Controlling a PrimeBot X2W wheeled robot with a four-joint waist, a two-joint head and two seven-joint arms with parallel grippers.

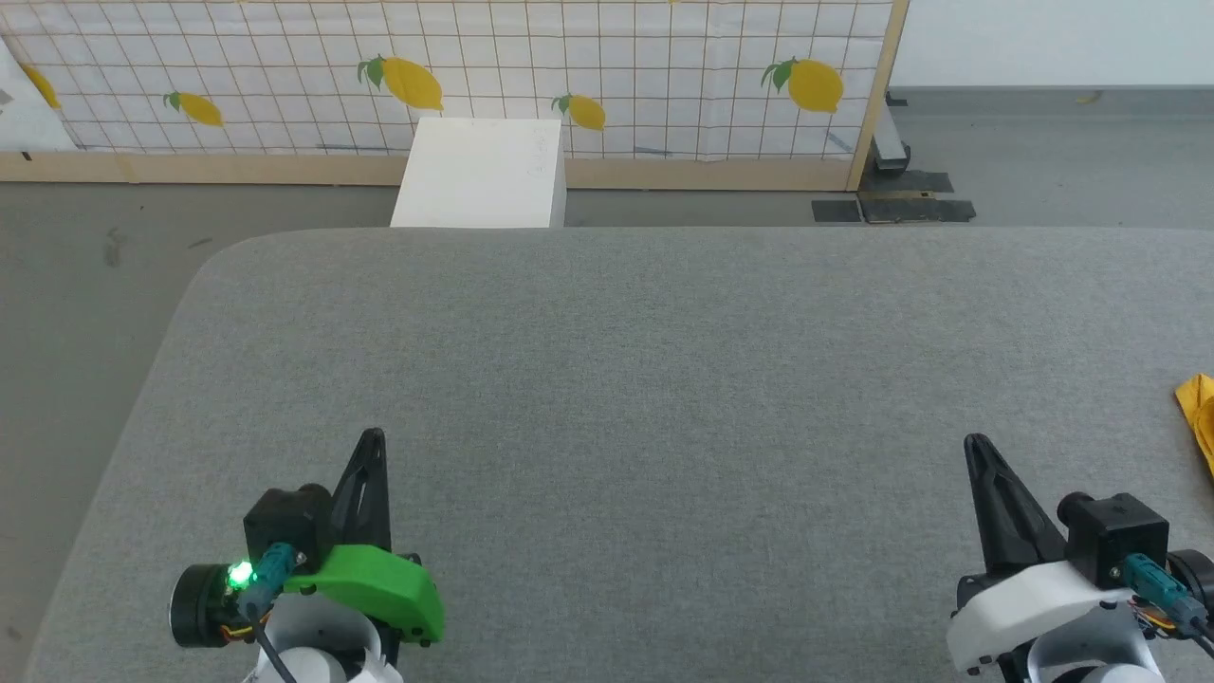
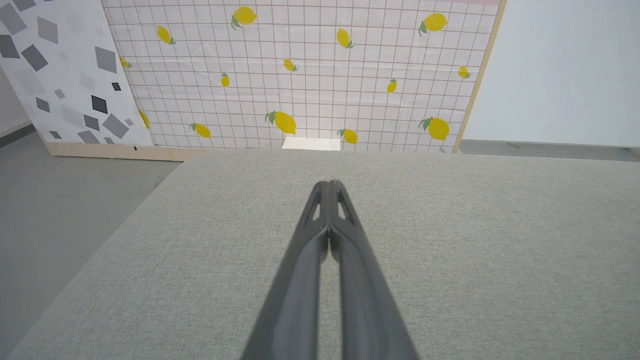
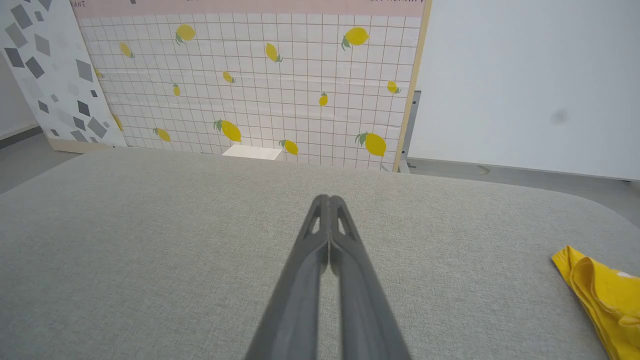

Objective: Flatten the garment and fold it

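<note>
Left gripper and right gripper both closed, empty, above grey table; yellow garment bunched at table's far right, well apart from right gripper, mostly cut off; judged thin, light, limp, prone to sliding; best hold: pinch nearest folded edge, draw toward centre.

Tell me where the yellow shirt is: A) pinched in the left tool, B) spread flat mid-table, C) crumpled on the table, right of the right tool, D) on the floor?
C: the yellow garment lies bunched on the grey table, to the right of the shut right tool and apart from it.
</note>
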